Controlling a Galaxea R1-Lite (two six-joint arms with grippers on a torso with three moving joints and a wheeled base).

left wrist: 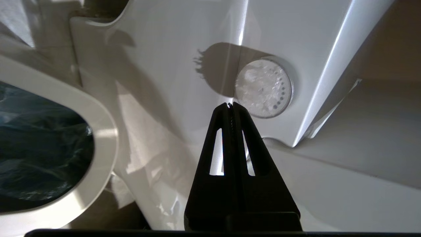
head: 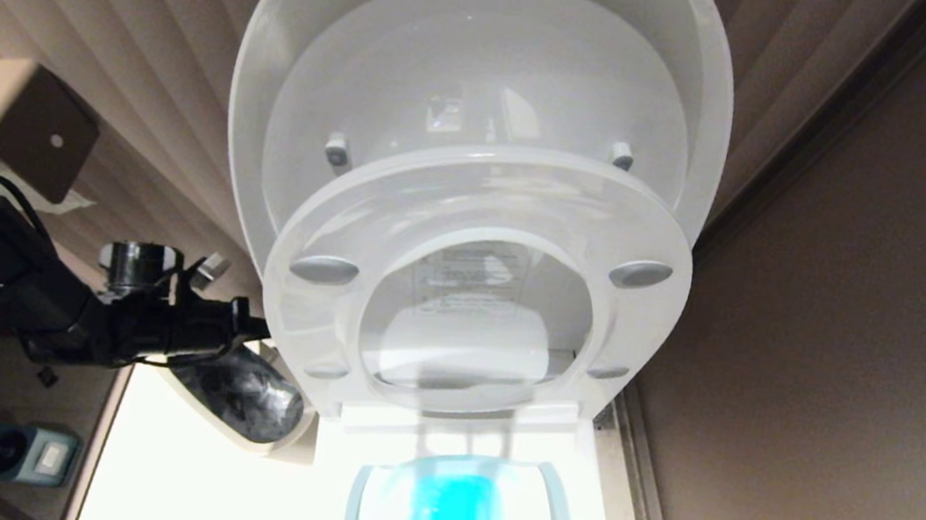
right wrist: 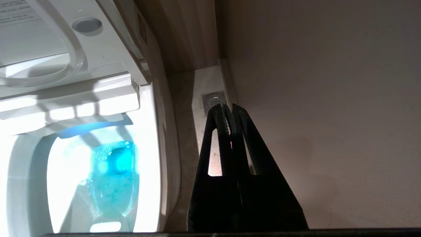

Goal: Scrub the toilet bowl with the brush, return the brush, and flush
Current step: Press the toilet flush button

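The toilet bowl stands in front of me with its seat and lid raised, and blue water glows inside. My left arm reaches in from the left to the toilet's side, its fingertips hidden behind the seat in the head view. In the left wrist view my left gripper is shut and empty, its tips right at the edge of a round silver flush button; contact cannot be told. My right gripper hangs shut and empty beside the bowl. The brush is in its holder at the left.
An off-white waste bin with a black liner sits close to the toilet's left side, its rim beside my left gripper. A grey-blue holder with a dark-handled brush stands on the floor at the left. A floor drain lies by the right wall.
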